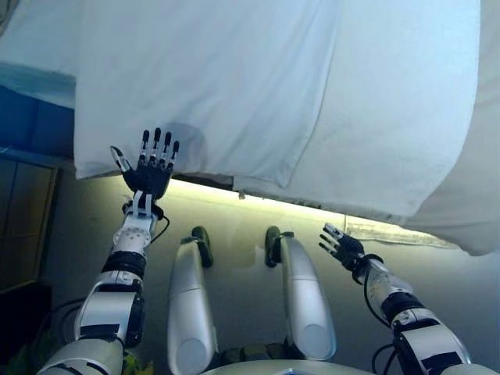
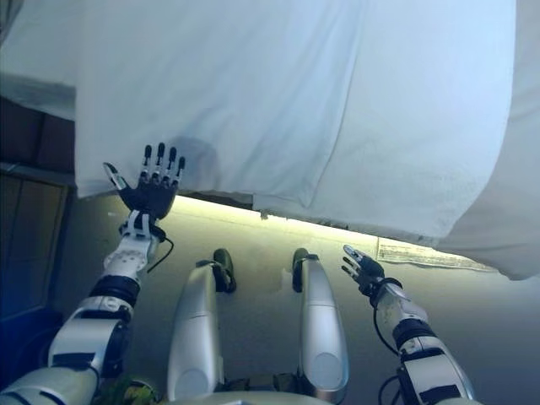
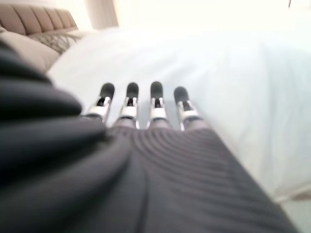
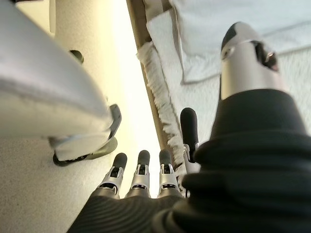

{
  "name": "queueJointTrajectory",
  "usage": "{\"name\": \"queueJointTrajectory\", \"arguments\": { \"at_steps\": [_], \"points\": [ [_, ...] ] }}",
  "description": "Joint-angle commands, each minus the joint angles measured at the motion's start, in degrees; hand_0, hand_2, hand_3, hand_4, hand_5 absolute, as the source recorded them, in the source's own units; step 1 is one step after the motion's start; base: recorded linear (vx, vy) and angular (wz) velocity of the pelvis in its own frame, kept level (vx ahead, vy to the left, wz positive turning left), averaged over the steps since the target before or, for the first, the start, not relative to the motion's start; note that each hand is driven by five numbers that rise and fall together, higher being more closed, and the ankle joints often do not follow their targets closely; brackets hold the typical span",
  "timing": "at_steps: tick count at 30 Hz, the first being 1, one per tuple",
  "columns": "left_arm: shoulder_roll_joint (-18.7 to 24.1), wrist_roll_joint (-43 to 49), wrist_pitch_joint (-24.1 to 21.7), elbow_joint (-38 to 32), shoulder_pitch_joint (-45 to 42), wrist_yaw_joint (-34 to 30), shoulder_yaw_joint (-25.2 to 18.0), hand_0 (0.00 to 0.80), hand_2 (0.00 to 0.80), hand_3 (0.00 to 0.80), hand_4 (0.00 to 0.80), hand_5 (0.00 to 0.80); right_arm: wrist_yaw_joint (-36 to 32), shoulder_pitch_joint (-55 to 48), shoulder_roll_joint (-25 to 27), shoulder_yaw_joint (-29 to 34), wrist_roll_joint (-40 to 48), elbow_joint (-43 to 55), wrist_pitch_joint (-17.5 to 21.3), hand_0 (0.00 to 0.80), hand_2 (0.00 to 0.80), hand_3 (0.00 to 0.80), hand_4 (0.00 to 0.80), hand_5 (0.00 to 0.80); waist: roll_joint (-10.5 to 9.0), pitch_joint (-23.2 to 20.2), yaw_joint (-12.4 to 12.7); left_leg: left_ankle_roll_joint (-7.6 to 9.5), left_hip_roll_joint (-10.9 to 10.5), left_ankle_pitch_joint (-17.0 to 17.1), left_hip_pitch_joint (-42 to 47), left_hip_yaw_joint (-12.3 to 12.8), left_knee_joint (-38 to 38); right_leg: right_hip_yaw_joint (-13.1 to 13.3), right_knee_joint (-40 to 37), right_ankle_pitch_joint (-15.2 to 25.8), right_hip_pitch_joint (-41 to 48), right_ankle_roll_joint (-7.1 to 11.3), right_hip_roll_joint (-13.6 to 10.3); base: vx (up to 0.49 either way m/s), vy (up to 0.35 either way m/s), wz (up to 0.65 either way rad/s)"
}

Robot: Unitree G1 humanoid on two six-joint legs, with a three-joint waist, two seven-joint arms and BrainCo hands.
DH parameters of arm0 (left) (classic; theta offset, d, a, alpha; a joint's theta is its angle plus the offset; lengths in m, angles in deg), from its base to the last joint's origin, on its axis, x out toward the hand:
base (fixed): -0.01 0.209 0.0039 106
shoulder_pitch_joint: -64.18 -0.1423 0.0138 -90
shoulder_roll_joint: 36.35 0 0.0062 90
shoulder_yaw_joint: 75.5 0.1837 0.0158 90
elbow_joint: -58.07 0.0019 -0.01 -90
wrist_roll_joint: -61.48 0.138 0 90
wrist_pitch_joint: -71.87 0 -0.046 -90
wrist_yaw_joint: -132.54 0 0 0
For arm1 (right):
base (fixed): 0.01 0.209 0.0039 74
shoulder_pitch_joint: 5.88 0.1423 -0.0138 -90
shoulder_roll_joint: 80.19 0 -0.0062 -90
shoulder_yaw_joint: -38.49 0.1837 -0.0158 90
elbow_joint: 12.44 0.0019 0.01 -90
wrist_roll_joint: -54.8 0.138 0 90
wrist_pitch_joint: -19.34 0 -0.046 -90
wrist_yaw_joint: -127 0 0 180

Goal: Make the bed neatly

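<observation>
At the bed's edge, the left hand (image 1: 148, 173) spreads its fingers by the white duvet (image 1: 258, 94), holding nothing. The right hand (image 1: 341, 248) hangs open and low. A push may wrinkle the cloth.

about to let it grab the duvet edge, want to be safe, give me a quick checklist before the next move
1. Left hand open and ready: ok, fingers straight, raised against the hanging edge of the white duvet.
2. Left hand has a hold on the duvet: not ok, nothing is pinched or curled round it.
3. Right hand open: ok, fingers relaxed and holding nothing.
4. Right hand at the duvet: not ok, it hangs low over the floor, apart from the cloth.
5. Duvet lying neat: not ok, it drapes over the bed's side with an uneven lower edge.
6. Fringed blanket clear of the hands: cannot tell how close the right hand is.
</observation>
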Motion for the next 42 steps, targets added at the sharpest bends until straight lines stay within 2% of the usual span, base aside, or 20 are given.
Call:
{"name": "queueJointTrajectory", "arguments": {
  "at_steps": [1,8,18,22,25,30,35,38,42],
  "points": [
    [1.5,-2.6,-1.2,3.3,3.2,3.7,1.3,0.000,0.000,0.000,0.000,0.000,0.8,-0.9,3.6,-1.2,2.0,2.8,1.3,0.000,0.000,0.000,0.000,0.000,-0.38,-0.8,-0.5,3.49,-2.8,-5.7,-0.6,0.4,4.9,-1.3,-2.0,6.6,-2.4,-1.67,1.5,0.000,0.031,-0.11],
    [4.7,-8.0,-1.1,10.2,7.3,11.0,0.3,0.000,0.000,0.000,0.000,0.000,-0.1,0.8,5.9,-1.4,3.9,2.6,0.4,0.000,0.000,0.000,0.000,0.000,-0.99,-0.9,-1.0,4.00,-2.4,-8.4,-6.5,-0.6,12.2,-1.4,4.7,4.3,-7.7,-2.64,1.8,0.010,0.016,-0.08],
    [7.4,-13.6,0.3,14.7,7.4,19.7,-2.0,0.000,0.000,0.000,0.000,0.000,-1.4,1.1,7.2,-1.0,3.4,2.9,0.3,0.000,0.000,0.000,0.000,0.000,-1.26,-1.7,-1.0,3.67,-2.5,-9.2,-12.9,-1.9,18.2,-1.6,10.6,2.8,-13.7,-3.40,2.0,0.000,-0.001,0.01],
    [7.7,-17.9,-1.6,14.8,7.2,24.6,-3.4,0.000,0.000,0.000,0.000,0.000,-1.6,1.5,7.1,-0.7,3.4,3.2,0.3,0.000,0.000,0.000,0.000,0.000,-1.33,-2.0,-0.7,3.47,-2.7,-9.3,-14.4,-2.3,19.8,-1.9,12.0,2.5,-14.9,-3.43,2.0,-0.003,-0.023,0.04],
    [7.3,-18.0,-3.5,14.8,5.7,28.6,-5.3,0.000,0.000,0.000,0.000,0.000,-2.0,0.6,6.5,-0.1,3.3,3.6,0.5,0.000,0.000,0.000,0.000,0.000,-1.43,-2.4,-0.4,3.27,-2.8,-9.4,-14.3,-2.4,20.1,-2.1,12.2,2.2,-14.6,-3.33,1.9,0.010,-0.052,0.05],
    [5.8,-16.7,-3.8,12.9,0.8,29.2,-6.9,0.000,0.000,0.000,0.000,0.000,-3.0,-2.3,6.2,0.9,2.3,5.1,0.7,0.000,0.000,0.000,0.000,0.000,-0.96,-2.8,-0.3,2.98,-2.9,-9.1,-12.3,-2.0,19.8,-2.2,12.1,1.9,-12.8,-3.26,1.5,0.026,-0.027,0.05],
    [3.1,-12.0,-2.8,11.8,-6.5,27.0,-7.6,0.000,0.000,0.000,0.000,0.000,-4.7,-6.5,5.7,2.4,1.0,5.7,1.5,0.000,0.000,0.000,0.000,0.000,0.06,-4.0,-0.2,2.72,-2.9,-8.7,-7.7,-0.7,17.9,-2.3,10.3,1.9,-8.8,-2.84,0.6,0.040,-0.015,0.08],
    [0.5,-8.2,-2.1,10.9,-11.3,24.6,-6.9,0.000,0.000,0.000,0.000,0.000,-5.8,-8.8,5.2,3.4,-0.1,5.4,2.3,0.000,0.000,0.000,0.000,0.000,1.07,-5.1,0.0,2.27,-3.4,-7.7,-3.3,0.1,14.3,-2.2,7.3,2.5,-5.0,-2.38,0.1,0.050,-0.004,0.04],
    [-2.4,-0.9,0.2,11.3,-17.4,21.0,-5.4,0.000,0.000,0.000,0.000,0.000,-6.8,-11.1,3.2,4.3,-1.3,4.8,2.9,0.000,0.000,0.000,0.000,0.000,2.35,-7.8,0.3,1.17,-4.4,-5.4,4.7,1.1,5.1,-2.8,0.3,3.6,2.5,-1.71,-0.5,0.047,-0.039,0.08]
  ]
}}
